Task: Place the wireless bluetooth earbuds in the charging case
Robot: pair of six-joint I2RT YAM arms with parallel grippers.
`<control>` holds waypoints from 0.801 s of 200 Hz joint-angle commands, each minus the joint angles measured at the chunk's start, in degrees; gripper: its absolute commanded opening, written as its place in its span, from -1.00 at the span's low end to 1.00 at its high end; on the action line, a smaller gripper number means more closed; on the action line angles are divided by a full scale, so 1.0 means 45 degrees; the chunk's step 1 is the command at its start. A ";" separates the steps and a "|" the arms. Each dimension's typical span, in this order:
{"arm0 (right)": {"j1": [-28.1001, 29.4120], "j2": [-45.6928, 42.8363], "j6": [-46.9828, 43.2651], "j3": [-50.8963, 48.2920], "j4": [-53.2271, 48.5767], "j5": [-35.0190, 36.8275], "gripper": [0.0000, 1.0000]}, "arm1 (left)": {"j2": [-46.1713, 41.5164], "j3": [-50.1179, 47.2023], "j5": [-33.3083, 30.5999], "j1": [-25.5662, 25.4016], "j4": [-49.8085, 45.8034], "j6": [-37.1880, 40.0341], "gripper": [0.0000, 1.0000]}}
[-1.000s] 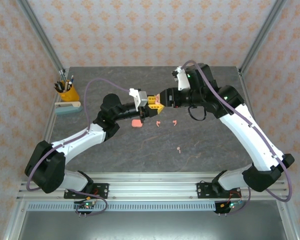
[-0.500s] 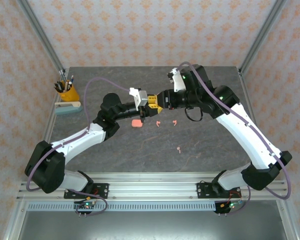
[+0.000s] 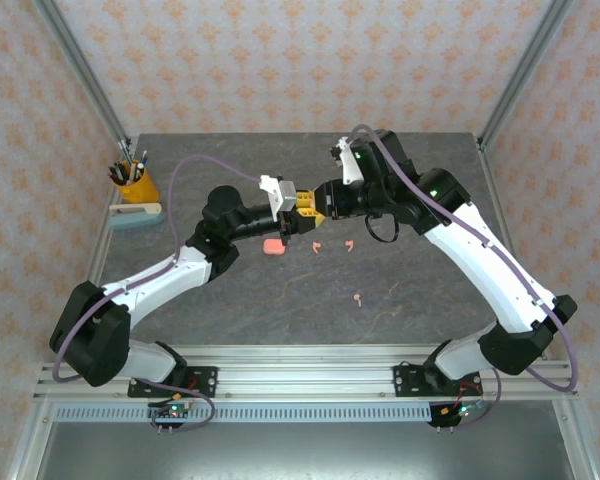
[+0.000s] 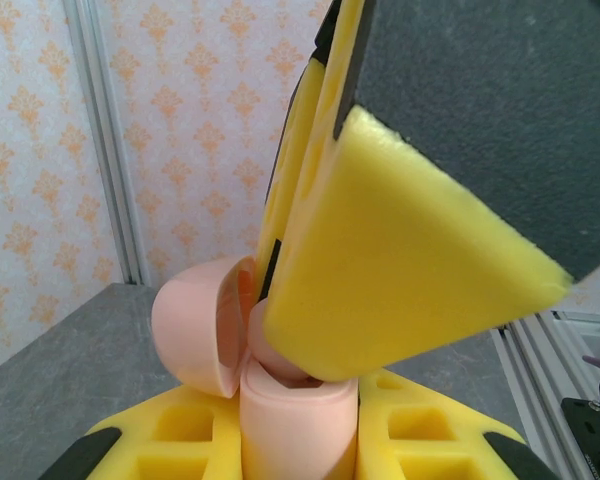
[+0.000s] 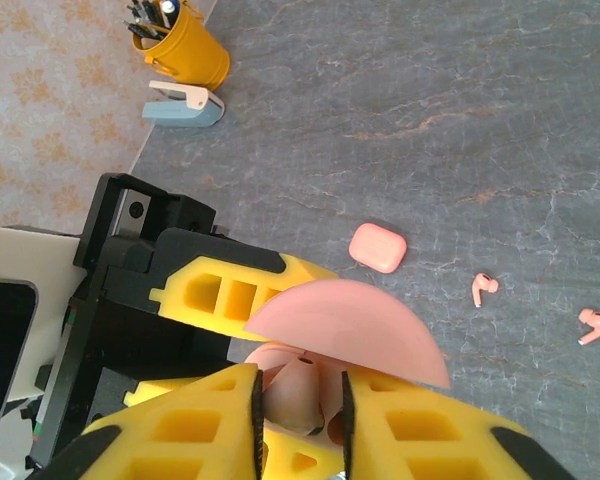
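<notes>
My left gripper (image 3: 300,209) is shut on an open pink charging case (image 4: 298,415), held above the table with its lid (image 4: 195,325) swung back. My right gripper (image 5: 298,412) is shut on a pale-pink earbud (image 5: 298,392) and meets the case head-on. The earbud sits at the case's opening under the lid (image 5: 345,325), with the right finger (image 4: 410,270) over it. A second pink case (image 3: 274,245), closed, lies on the table below the grippers. Three loose earbuds lie on the table: one (image 3: 318,246), another (image 3: 350,244) and a third (image 3: 358,297) nearer the front.
A yellow pen cup (image 3: 135,185) and a pale blue-and-beige stapler-like object (image 3: 135,215) stand at the table's left edge. Metal frame posts rise at the back corners. The grey tabletop (image 3: 430,290) is bare on the right and toward the front.
The right arm has edged left and turned at the wrist, bringing its gripper tighter against the left one. The left arm has held still with the case.
</notes>
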 commanded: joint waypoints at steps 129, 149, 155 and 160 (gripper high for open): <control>0.0256 -0.0032 0.0250 0.1080 -0.0464 0.1205 -0.82 | -0.0082 0.0452 0.0048 -0.0227 0.1072 0.0356 -1.00; 0.0256 -0.0085 0.0212 0.1173 -0.0483 0.1336 -0.83 | -0.0102 0.0439 0.0049 -0.0221 0.1084 0.0322 -1.00; 0.0256 -0.0086 0.0191 0.1212 -0.0498 0.1387 -0.83 | -0.0102 0.0439 0.0048 -0.0227 0.1075 0.0322 -1.00; 0.0256 -0.0104 0.0185 0.1210 -0.0503 0.1405 -0.84 | -0.0100 0.0452 0.0043 -0.0221 0.1061 0.0332 -1.00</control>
